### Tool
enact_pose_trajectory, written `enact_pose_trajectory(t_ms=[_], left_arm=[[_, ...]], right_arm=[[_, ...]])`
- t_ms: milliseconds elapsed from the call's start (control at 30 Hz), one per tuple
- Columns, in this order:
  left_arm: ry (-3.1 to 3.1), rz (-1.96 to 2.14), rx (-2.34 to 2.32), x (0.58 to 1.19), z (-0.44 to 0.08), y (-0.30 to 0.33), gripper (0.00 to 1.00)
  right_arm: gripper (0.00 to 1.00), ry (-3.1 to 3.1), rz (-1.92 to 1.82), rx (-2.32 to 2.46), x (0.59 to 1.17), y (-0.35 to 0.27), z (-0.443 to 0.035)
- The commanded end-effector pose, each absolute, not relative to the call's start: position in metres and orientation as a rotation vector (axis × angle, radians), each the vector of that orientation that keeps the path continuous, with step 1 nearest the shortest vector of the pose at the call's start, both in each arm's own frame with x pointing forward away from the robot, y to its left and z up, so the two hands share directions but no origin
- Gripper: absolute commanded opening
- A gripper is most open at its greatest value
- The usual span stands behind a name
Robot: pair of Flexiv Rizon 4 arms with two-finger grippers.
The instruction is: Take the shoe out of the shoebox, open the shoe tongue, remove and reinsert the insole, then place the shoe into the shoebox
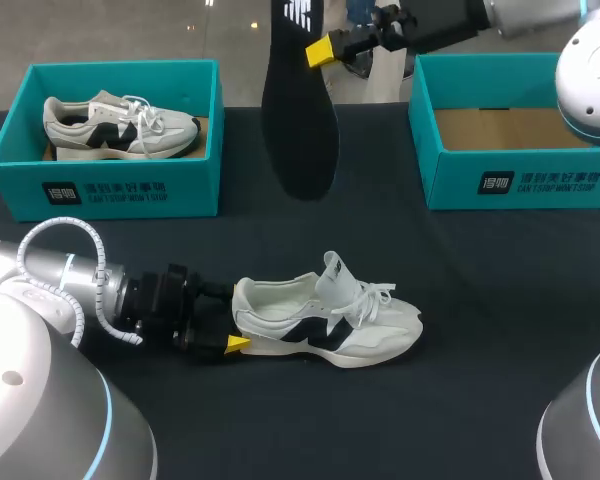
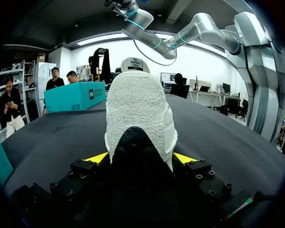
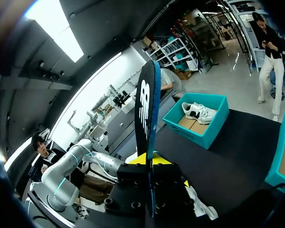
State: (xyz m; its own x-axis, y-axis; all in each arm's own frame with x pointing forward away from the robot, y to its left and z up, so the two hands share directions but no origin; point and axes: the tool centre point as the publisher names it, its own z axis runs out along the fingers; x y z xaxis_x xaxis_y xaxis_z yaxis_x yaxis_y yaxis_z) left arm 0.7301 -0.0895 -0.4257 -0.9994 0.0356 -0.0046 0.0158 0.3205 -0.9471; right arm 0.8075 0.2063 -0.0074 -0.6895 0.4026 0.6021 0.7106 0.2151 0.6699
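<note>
**Q:** Gripper and part status?

**A:** The left gripper (image 2: 141, 159) is clamped on the heel of the shoe (image 1: 325, 320), one finger on each side. The shoe stands on its sole on the table (image 1: 480, 400), tongue (image 1: 332, 272) raised. The right gripper (image 3: 151, 160) is closed on the insole (image 1: 300, 120), which hangs in the air, well apart from the shoe. The empty box (image 1: 450, 170) stands at the right.

**Q:** What are the failure modes from here?

**A:** There are probably three:
- The insole is held near one end, so the free end may flex and fold against the collar instead of sliding in.
- The tongue or laces (image 1: 375, 298) may drop back and block the opening.
- The shoe is held at the heel only, so downward push may tip or twist it.
</note>
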Motion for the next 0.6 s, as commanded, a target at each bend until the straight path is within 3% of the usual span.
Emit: enact_pose_trajectory(t_ms=[33, 367, 433, 467, 500, 600], left_arm=[[-2.54, 1.818, -0.05, 0.7298, -0.4265, -0.0898, 0.0], [-2.538, 1.823, -0.062, 0.7297, -0.4258, -0.0897, 0.0], [-2.549, 1.824, -0.099, 0.7284, -0.4244, -0.0894, 0.4], [-2.546, 1.827, -0.099, 0.7277, -0.424, -0.0893, 0.83], [-2.558, 1.828, -0.11, 0.7275, -0.4237, -0.0891, 1.0], [-2.547, 1.832, -0.122, 0.7255, -0.4228, -0.0884, 1.0]], right_arm=[[0.0, -2.214, -1.444, -1.057, 0.8065, 0.2061, -0.0064], [0.0, -2.214, -1.444, -1.057, 0.8065, 0.2061, -0.0064], [0.0, -2.214, -1.444, -1.057, 0.8065, 0.2061, -0.0064], [0.0, -2.214, -1.444, -1.057, 0.8065, 0.2061, -0.0064], [0.0, -2.214, -1.444, -1.057, 0.8065, 0.2061, -0.0064], [0.0, -2.214, -1.444, -1.057, 0.8065, 0.2061, -0.0064]])
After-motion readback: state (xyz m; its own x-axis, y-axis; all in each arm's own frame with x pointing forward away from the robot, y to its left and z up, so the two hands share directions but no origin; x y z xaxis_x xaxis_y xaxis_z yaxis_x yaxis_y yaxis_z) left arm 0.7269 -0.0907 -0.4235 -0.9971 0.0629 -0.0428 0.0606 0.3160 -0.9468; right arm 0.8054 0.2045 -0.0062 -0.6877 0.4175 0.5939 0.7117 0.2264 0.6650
